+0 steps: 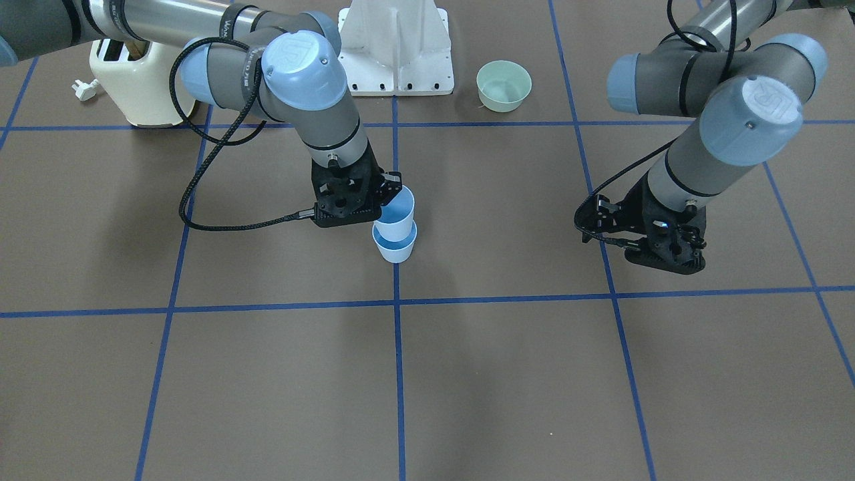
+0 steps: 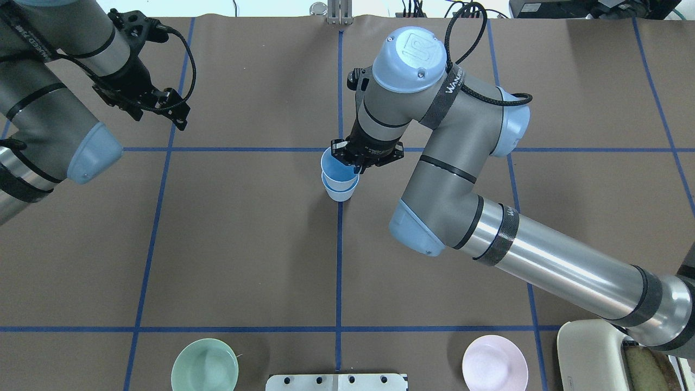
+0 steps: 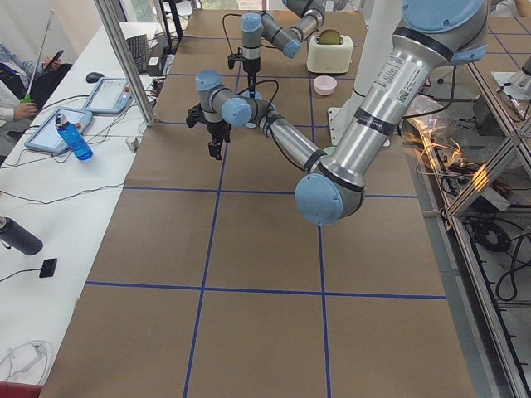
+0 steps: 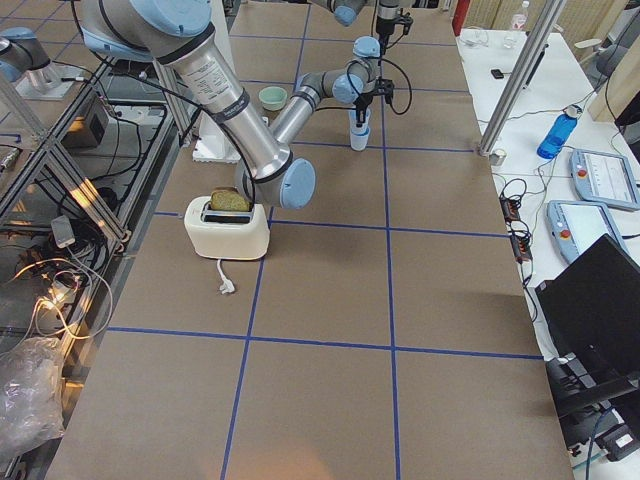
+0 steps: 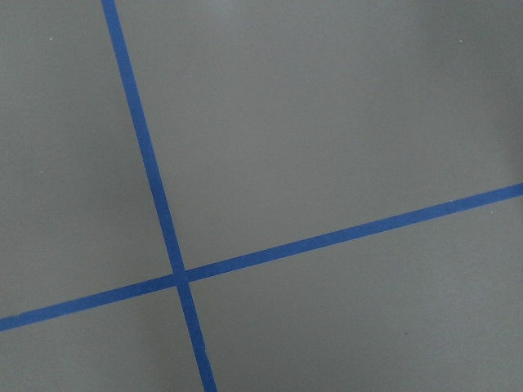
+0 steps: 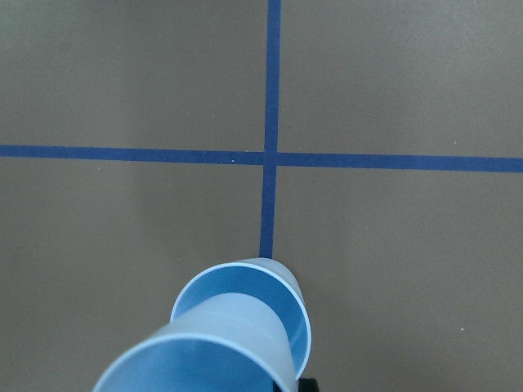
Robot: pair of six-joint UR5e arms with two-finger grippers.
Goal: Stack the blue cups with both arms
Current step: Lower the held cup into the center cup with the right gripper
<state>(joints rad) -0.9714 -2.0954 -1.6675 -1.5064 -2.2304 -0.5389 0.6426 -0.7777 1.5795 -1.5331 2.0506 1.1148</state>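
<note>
Two pale blue cups are at the table's middle, on a blue tape line. The lower cup (image 1: 395,248) (image 2: 341,191) stands upright on the table. My right gripper (image 1: 386,195) (image 2: 353,162) is shut on the rim of the upper cup (image 1: 394,215) (image 2: 335,165), which is slightly tilted with its base in the lower cup's mouth. Both cups show at the bottom of the right wrist view, the upper (image 6: 204,359) in front of the lower (image 6: 278,298). My left gripper (image 1: 668,259) (image 2: 163,108) hangs empty over bare table, far from the cups, and looks open.
A mint-green bowl (image 1: 503,85) (image 2: 204,365) and a pink bowl (image 2: 494,363) sit near the robot's white base stand (image 1: 395,47). A cream toaster (image 1: 140,83) (image 2: 602,355) with bread stands by the right arm's side.
</note>
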